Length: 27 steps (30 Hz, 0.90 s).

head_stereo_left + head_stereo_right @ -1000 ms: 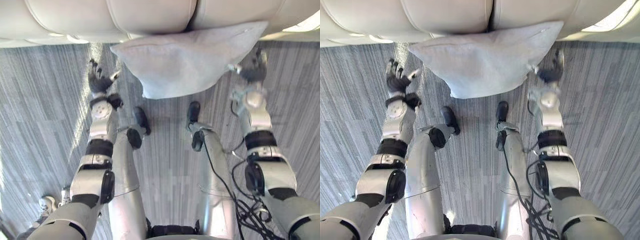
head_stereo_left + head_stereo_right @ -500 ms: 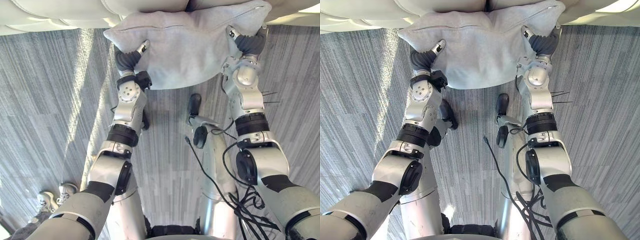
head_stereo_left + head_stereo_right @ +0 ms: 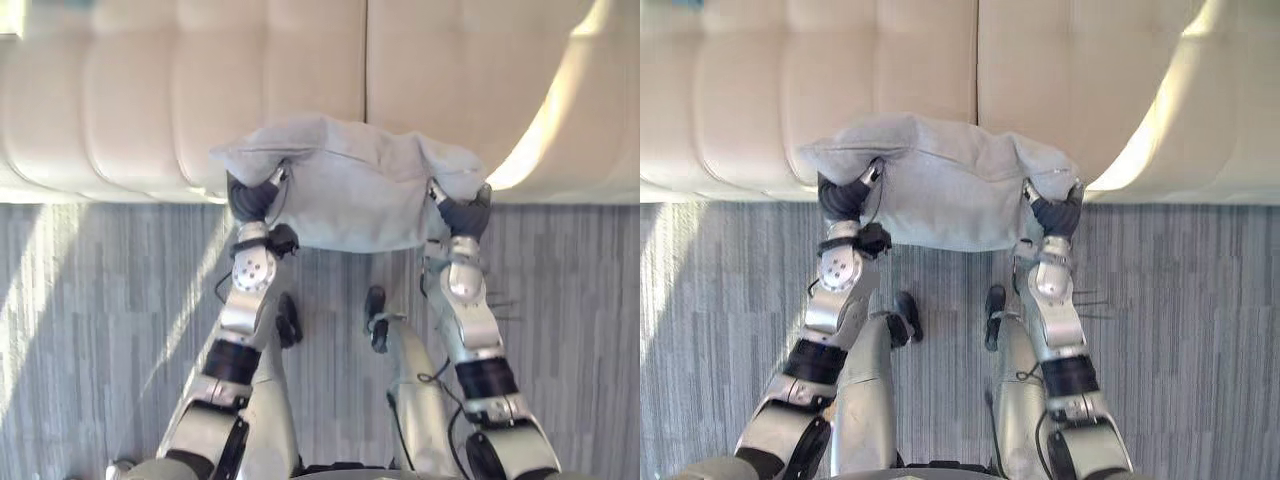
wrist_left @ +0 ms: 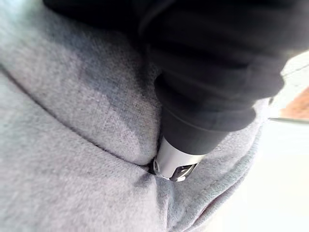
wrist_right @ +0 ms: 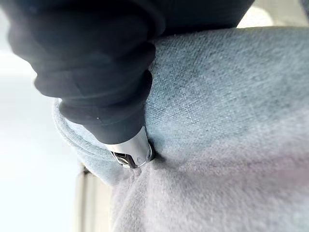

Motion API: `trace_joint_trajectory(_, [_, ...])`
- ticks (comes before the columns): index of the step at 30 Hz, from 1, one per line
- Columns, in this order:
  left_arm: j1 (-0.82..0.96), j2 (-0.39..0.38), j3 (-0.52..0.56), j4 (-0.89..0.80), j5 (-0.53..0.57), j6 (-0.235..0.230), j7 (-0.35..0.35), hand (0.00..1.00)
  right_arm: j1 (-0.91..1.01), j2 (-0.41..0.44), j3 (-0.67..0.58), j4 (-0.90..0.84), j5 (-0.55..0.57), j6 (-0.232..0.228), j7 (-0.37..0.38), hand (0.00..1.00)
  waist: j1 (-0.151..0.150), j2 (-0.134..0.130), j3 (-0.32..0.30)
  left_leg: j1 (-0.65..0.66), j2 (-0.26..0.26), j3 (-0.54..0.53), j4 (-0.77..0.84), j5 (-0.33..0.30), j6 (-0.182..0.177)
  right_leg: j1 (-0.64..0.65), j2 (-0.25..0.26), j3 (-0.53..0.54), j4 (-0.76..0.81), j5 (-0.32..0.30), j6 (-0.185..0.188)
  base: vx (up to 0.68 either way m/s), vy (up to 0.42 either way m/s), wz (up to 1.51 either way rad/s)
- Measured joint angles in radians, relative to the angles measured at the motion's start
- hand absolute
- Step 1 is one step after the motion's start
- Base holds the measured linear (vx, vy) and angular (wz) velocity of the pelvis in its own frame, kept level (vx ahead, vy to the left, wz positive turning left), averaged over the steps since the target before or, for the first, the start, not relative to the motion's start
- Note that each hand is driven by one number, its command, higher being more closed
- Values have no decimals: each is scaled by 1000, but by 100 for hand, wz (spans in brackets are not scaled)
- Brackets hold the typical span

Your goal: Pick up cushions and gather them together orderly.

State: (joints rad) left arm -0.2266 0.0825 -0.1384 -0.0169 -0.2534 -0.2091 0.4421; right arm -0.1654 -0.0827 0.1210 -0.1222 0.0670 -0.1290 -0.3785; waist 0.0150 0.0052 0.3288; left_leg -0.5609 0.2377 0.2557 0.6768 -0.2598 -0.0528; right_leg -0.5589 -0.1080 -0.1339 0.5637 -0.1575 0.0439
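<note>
Once free, left robot hand [image 3: 252, 199] and right robot hand [image 3: 462, 216] grip cushion [image 3: 350, 200].

Daylight was cast from the far right, where the sofa [image 3: 545, 130] was washed out by glare. A pale band was laid across the left floor [image 3: 40, 330]; the cushion [image 3: 350, 200] was shaded underneath.

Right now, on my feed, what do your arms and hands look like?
The left arm and right arm are silver-grey jointed shells, each with a round silver disc at the wrist and a black band lower on the forearm. The left hand and right hand wear dark ribbed covers.
</note>
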Motion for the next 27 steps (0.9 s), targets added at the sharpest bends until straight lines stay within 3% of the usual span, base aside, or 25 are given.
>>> trace_joint_trajectory(4, [187,10,-3,-27,11,-30,-31,100,68,5,44,3,-1,-23,63,100,0,0,-95,128,-30,36,-112,6,-7,104,1,29,-104,18,17,153,21,-16])
trace_joint_trajectory(9, [279,21,-10,-27,36,-19,-72,100,63,-17,55,32,0,-24,105,100,-4,5,-109,223,-42,81,-141,-4,-8,170,9,78,-143,36,22,145,57,-30])
trace_joint_trajectory(12, [305,21,-15,-21,50,8,-88,100,52,-35,55,83,0,-24,124,100,-11,5,-109,285,-45,96,-135,-54,-6,171,0,85,-45,31,28,55,66,-22])
trace_joint_trajectory(14, [337,27,-29,-21,51,10,-95,100,52,-44,55,125,0,-24,127,100,-32,-7,-104,371,-67,96,-143,-102,27,158,-37,79,126,39,27,44,52,1])
trace_joint_trajectory(15, [338,30,-31,-21,51,10,-96,100,52,-45,55,132,0,-24,129,100,-34,-13,-100,395,-76,95,-150,-112,44,133,-47,79,177,46,8,78,46,10])
trace_joint_trajectory(17, [331,53,-34,-23,52,6,-97,100,43,-49,55,145,0,-24,142,100,-50,-24,-111,408,-80,86,-157,-125,62,91,-43,67,71,1,7,122,-4,14])
trace_joint_trajectory(19, [328,65,-40,-22,52,7,-97,100,48,-65,55,146,0,-24,143,100,-60,-29,-113,411,-91,68,-184,-127,56,85,-19,82,-139,59,23,213,-63,42])
trace_joint_trajectory(20, [328,77,-60,-21,52,9,-109,100,64,-88,46,145,0,-24,146,100,-78,-37,-116,421,-120,33,-194,-135,21,106,-11,102,-324,159,27,286,-114,72])
trace_joint_trajectory(22, [328,67,-77,-16,53,10,-116,100,79,-109,31,145,0,-23,149,100,-88,-17,-120,423,-120,-1,-185,-145,-12,108,-3,123,-300,238,26,260,-115,58])
trace_joint_trajectory(24, [331,40,-96,5,56,10,-140,100,118,-124,-3,145,0,-19,166,100,-88,27,-135,433,-95,-38,-197,-111,-94,100,4,86,-220,198,8,446,-120,49])
trace_joint_trajectory(25, [329,29,-96,15,57,10,-151,100,133,-122,-14,145,0,-16,168,100,-90,32,-136,397,-69,-70,-118,-71,-133,111,5,52,-202,177,-13,505,-161,43])
trace_joint_trajectory(26, [325,24,-95,22,57,10,-157,100,139,-122,-21,145,0,-15,171,100,-87,32,-136,372,-56,-71,-57,-42,-135,125,10,43,-205,171,-21,402,-189,29])
trace_joint_trajectory(27, [318,13,-95,43,57,12,-172,100,150,-122,-35,143,0,-14,177,100,-80,34,-135,317,-11,-56,93,55,-93,185,22,24,-241,163,-34,314,-145,18])
